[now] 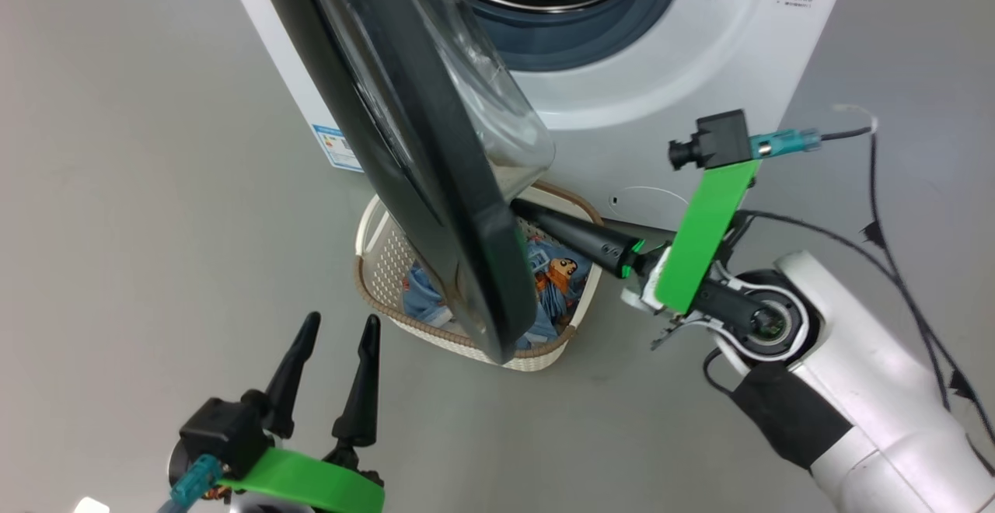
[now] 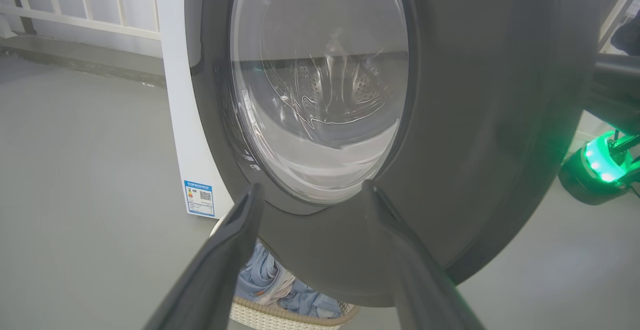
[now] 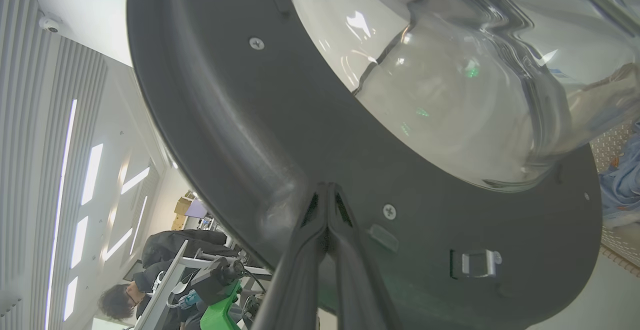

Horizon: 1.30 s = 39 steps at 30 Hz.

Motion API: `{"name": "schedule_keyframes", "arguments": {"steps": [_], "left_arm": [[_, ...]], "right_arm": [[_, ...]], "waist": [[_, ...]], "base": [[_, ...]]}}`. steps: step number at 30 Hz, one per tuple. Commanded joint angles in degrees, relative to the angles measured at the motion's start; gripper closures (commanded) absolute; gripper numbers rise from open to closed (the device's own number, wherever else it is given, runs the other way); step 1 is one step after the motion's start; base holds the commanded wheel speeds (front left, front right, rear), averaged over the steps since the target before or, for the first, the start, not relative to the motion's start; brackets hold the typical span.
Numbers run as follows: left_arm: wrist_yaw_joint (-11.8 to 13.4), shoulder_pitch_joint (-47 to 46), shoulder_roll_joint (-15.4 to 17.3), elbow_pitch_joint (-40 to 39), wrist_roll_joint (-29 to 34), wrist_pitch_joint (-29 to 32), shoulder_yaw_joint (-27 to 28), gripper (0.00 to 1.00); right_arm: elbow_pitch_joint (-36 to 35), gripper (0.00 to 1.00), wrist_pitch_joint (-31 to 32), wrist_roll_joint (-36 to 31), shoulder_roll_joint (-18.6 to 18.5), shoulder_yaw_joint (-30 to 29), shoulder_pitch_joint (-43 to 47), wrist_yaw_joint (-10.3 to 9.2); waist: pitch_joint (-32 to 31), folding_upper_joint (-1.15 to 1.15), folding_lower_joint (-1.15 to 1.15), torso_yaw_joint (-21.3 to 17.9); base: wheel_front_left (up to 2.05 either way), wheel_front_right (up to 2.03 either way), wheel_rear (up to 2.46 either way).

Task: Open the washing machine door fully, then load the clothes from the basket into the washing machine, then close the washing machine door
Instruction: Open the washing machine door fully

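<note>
Door-opening step: pinched-shut right gripper [image 3: 326,193] bears on inner face of large round glossy black washing machine door [image 1: 435,186], half-swung over cream perforated plastic basket [image 1: 378,249]; left gripper [image 1: 339,325] spread, empty; next, judged: push wider.

door [image 1: 443,218] over basket [image 1: 385,253] | clothes [image 1: 556,272] in basket | basket before washing machine [image 1: 622,132] | right tool [image 3: 327,190] seemingly touching door

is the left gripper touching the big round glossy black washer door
Apart. Head view: the cream perforated basket shows between the left gripper and the black door.
</note>
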Motion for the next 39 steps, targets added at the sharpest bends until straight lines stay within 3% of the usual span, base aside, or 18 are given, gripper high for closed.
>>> {"name": "schedule_keyframes", "arguments": {"steps": [1,14,21,24,25,26,39], "left_arm": [[-0.2,0.2,1.0,-1.1,0.9,-0.4,2.1,0.00],[-0.3,0.3,1.0,-1.0,1.1,-0.4,2.2,0.00],[-0.3,0.6,1.0,-0.7,1.5,-0.4,3.0,0.00],[-0.3,0.6,1.0,-0.5,1.9,-0.4,3.3,0.00],[-0.3,0.7,1.0,-0.4,2.0,-0.4,3.4,0.00],[-0.3,0.7,1.0,-0.2,2.2,-0.4,3.5,0.00],[-0.3,3.2,2.0,-0.1,4.2,-0.4,5.8,0.00]], "right_arm": [[-1.7,1.00,0.4,0.2,2.2,0.9,1.0,0.18],[-0.5,1.00,-0.7,-0.9,5.7,2.3,2.0,0.18],[0.0,0.98,-4.0,-2.6,5.0,2.2,2.7,0.18],[0.2,0.54,-6.1,-3.2,4.0,2.1,3.3,0.18],[0.2,0.22,-6.9,-3.5,3.6,2.1,3.5,0.18],[0.2,0.03,-7.7,-3.7,3.2,2.2,3.8,0.18],[1.0,0.00,-19.6,-5.2,-4.4,3.5,11.2,0.18]], "waist": [[-0.6,0.00,0.00,0.4],[-1.2,0.00,0.00,1.1],[-2.0,0.00,0.00,-0.7],[-2.4,0.00,0.00,-1.7],[-2.6,0.00,0.00,-2.0],[-2.7,0.00,0.00,-2.5],[-5.3,0.00,0.00,-8.0]], "base": [[0.00,0.00,0.00],[0.00,0.00,0.00],[0.00,0.00,0.00],[0.00,0.00,0.00],[0.00,0.00,0.00],[0.00,0.00,0.00],[0.00,0.00,0.00]]}}
